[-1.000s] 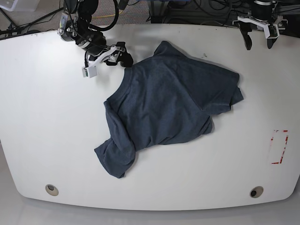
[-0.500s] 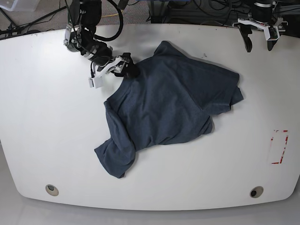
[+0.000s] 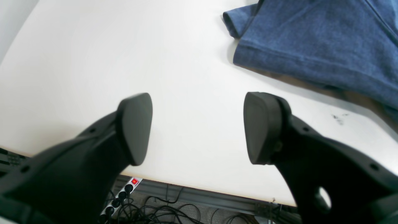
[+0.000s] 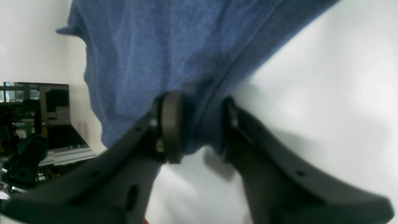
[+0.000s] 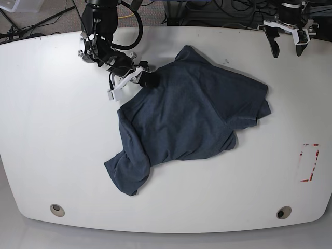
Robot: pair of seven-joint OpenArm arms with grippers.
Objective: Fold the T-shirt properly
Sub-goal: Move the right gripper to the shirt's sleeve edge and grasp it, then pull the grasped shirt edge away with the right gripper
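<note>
While pinching a fold of the T-shirt [image 5: 192, 111] at its upper-left edge in the base view, right gripper [image 5: 147, 79] sits low on the cloth, arm reaching in from the far-left corner of the surface [image 5: 52, 129]. Jaws closed down on bunched slate-blue fabric, seen clearly in the right wrist view: T-shirt [image 4: 149, 59] squeezed between both fingers [image 4: 169, 127], cloth draping up and away from the grip. Right gripper [image 4: 199, 127] close above the white surface [image 4: 326, 93] there.

Shirt lying crumpled near the middle of the surface, slightly toward the far side. One sleeve or corner bunched at its near-left end, another lobe sticking out to its right. Plain side up, no print showing.

Left gripper [image 5: 287, 45] well apart from the shirt, at the far-right edge of the surface, pointing down. Jaws spread wide, nothing between them. In the left wrist view: left gripper [image 3: 197, 127] over bare surface [image 3: 93, 62], folded hem of the T-shirt [image 3: 311, 43] beyond it at upper right, not touching.

Red-marked rectangle [image 5: 309, 162] on the surface right of the shirt, well clear of it. Two round holes [image 5: 57, 209] near the surface's front edge. Power strip [image 3: 122, 196] and cables below the surface edge in the left wrist view.
</note>
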